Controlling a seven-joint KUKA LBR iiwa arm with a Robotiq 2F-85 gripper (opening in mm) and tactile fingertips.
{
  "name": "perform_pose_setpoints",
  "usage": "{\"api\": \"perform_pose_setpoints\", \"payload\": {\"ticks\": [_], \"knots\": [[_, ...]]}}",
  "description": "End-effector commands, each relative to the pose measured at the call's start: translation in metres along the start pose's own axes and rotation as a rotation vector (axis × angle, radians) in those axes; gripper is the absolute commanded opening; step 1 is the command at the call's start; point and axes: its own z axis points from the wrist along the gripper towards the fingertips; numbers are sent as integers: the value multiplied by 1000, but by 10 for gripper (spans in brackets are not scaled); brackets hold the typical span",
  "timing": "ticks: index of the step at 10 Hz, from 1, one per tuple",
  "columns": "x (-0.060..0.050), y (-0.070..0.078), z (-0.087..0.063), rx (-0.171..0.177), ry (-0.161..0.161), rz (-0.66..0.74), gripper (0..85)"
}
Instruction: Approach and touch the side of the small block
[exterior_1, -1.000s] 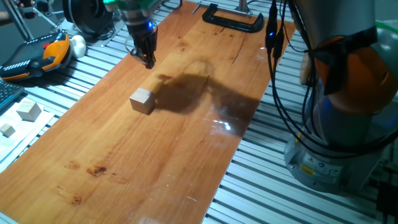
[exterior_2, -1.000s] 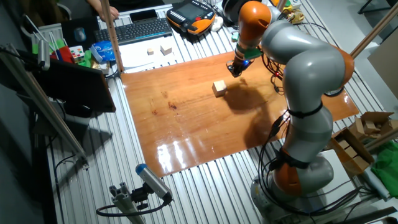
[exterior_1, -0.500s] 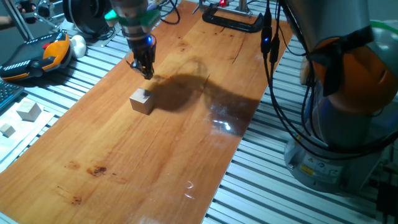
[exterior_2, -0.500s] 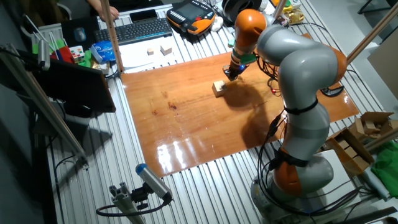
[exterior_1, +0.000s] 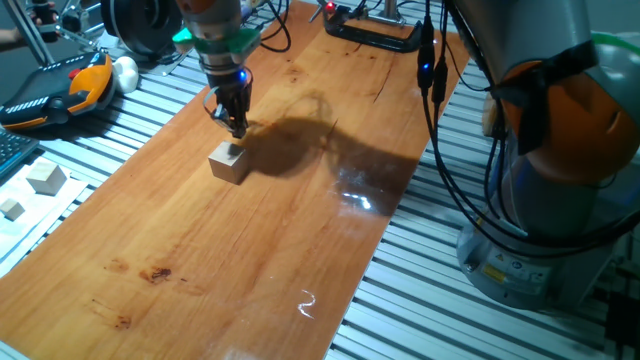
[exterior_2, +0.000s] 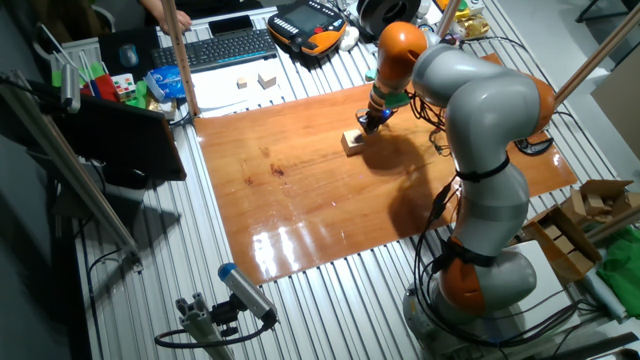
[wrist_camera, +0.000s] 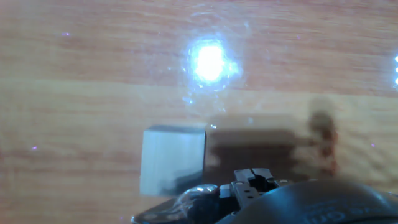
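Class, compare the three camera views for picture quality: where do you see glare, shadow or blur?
Hand view: soft overall, a bright glare spot on the wooden board above the small block, dark shadow to its right. One fixed view: sharp, the arm's shadow falls right of the gripper, small glints on the varnish. The other fixed view: sharp, pale glare on the board's near edge.

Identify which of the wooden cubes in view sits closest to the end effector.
The small block on the wooden board, right by the end effector; the two paler cubes lie off the board.
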Motion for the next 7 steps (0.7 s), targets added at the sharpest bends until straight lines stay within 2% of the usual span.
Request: {"api": "perform_pose_setpoints", "payload": {"ticks": [1,7], "knots": [[0,2,1,0,0,0,7],[9,19,6,8,-23,39,7]]}}
